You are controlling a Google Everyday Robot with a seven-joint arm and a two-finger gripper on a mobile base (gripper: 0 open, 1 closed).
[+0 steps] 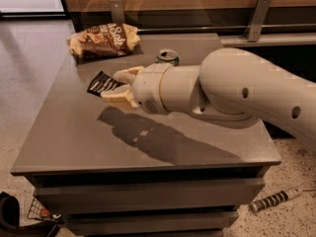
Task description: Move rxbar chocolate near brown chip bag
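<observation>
Now, the claw (109, 86): is sitting left of the frame's centre at the tip of a thick cream arm (237, 95) that is reaching in from the right edge; its two fingers are pinching one end of the rxbar chocolate (98, 84), one above and one below.
Rxbar chocolate: is sticking out to the left of the claw, black with white lines, and is showing over the left half of the tabletop (74, 142).
Shadow (143, 135): is falling on the tabletop below the claw and arm, apart from the bar, so the bar is looking lifted off the surface.
Brown chip bag (103, 39): is lying puffed and wrinkled at the tabletop's far left corner, in the upper left of the frame, above the bar with bare grey surface between them.
Green can (167, 57): is standing behind the arm near the top centre; only its top is peeking over the wrist, the rest being hidden.
In the way: nothing is lying between bar and bag; the can is standing off to the right of that gap.
Floor: a striped stick-like object (274, 200) is lying at the lower right.
</observation>
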